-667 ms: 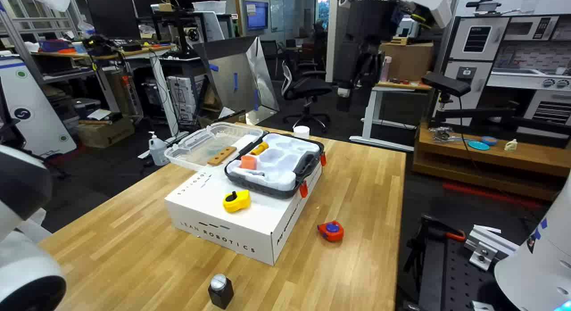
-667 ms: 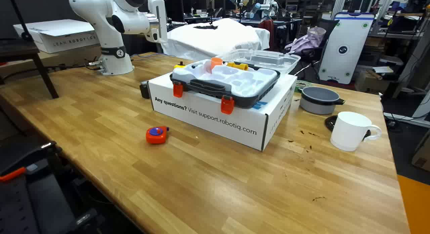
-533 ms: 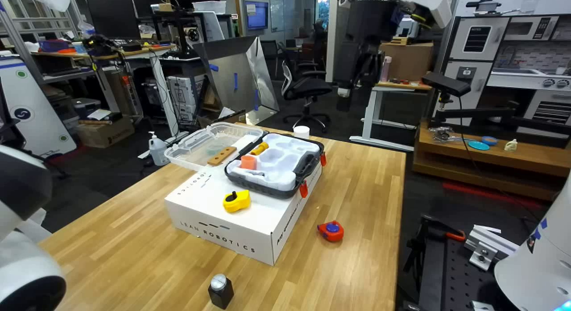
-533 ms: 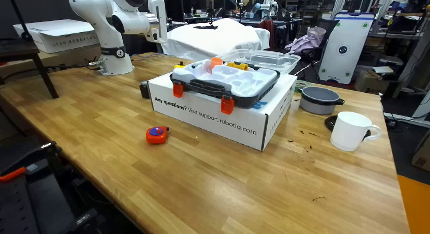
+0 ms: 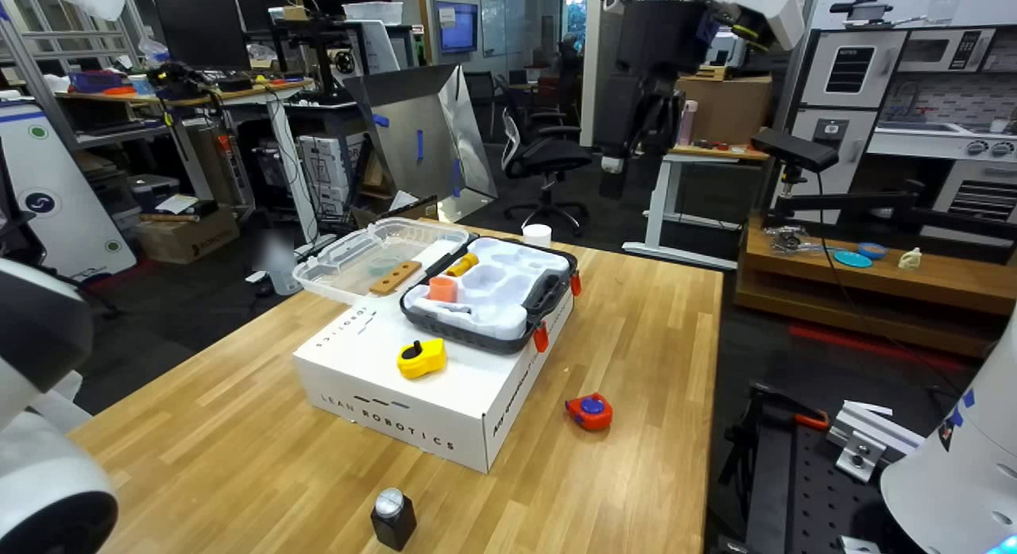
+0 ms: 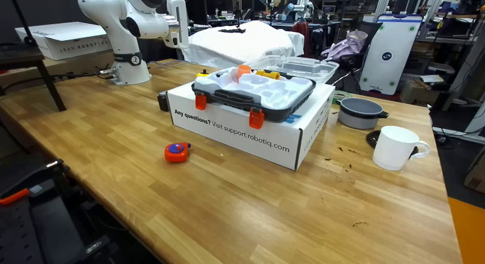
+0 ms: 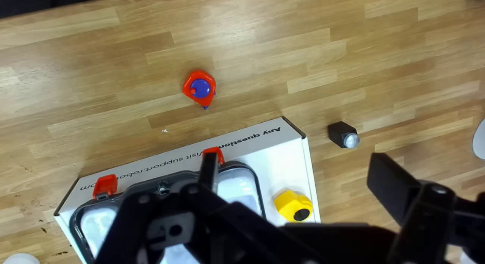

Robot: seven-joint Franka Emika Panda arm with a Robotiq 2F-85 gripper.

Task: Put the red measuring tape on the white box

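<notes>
The red measuring tape with its blue-purple patch lies on the wooden table beside the white box. The tape and the box show in both exterior views. In the wrist view the tape lies above the box, apart from it. My gripper is open; its two dark fingers are wide apart with nothing held. In an exterior view the gripper hangs high above the table, well above tape and box. The box's top is partly covered by a black-rimmed tray.
The open black-rimmed tray and a yellow tape measure lie on the box. A small black object with a silver top stands on the table. A grey pot and a white mug stand past the box's far end.
</notes>
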